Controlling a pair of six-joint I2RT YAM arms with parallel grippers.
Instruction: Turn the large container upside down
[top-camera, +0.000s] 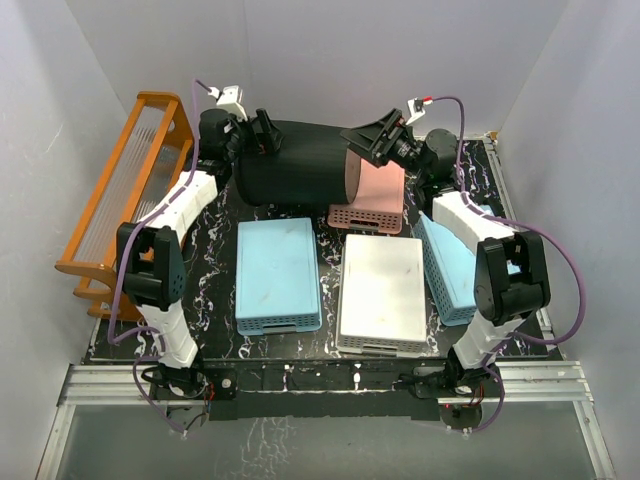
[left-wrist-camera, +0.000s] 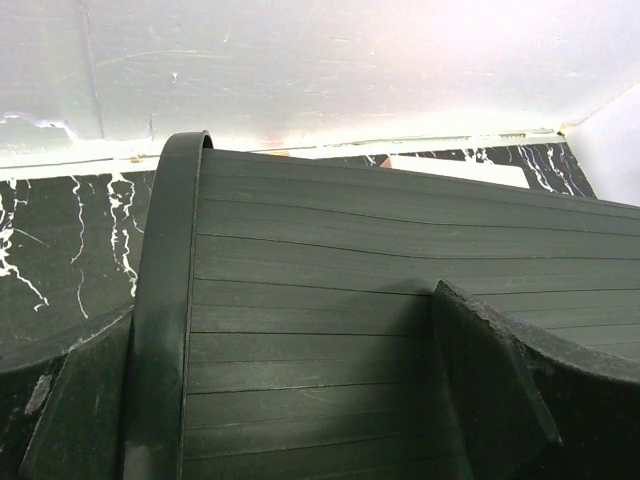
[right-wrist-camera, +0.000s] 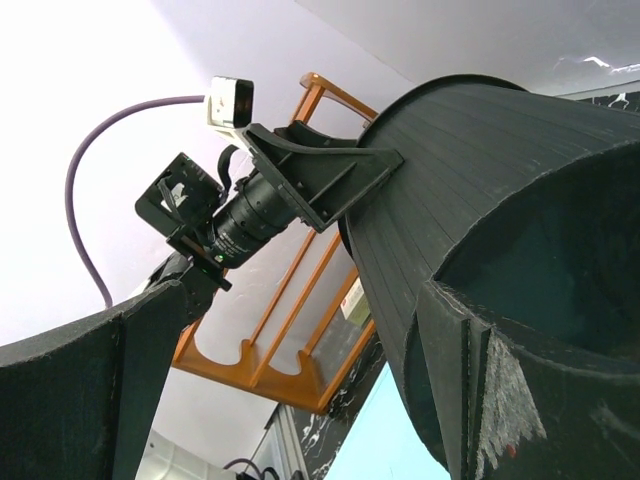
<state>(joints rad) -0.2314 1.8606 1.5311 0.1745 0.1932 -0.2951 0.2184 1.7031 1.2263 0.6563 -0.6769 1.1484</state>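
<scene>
The large black ribbed container (top-camera: 295, 165) lies on its side at the back of the table, its rimmed end to the left. My left gripper (top-camera: 262, 135) is over that rimmed end. In the left wrist view its gripper (left-wrist-camera: 270, 320) is open wide, with the rim (left-wrist-camera: 160, 320) and ribbed wall between the fingers (left-wrist-camera: 490, 400). My right gripper (top-camera: 375, 140) is at the container's right end. In the right wrist view this gripper (right-wrist-camera: 290, 300) is open, with one finger (right-wrist-camera: 500, 400) at the edge of the container (right-wrist-camera: 450, 170) and the other well clear.
An orange wooden rack (top-camera: 130, 190) stands at the left edge. A pink basket (top-camera: 368, 200) lies just right of the container. A blue basket (top-camera: 277, 275), a white basket (top-camera: 382, 290) and a tilted blue basket (top-camera: 450, 265) fill the front. White walls close in behind.
</scene>
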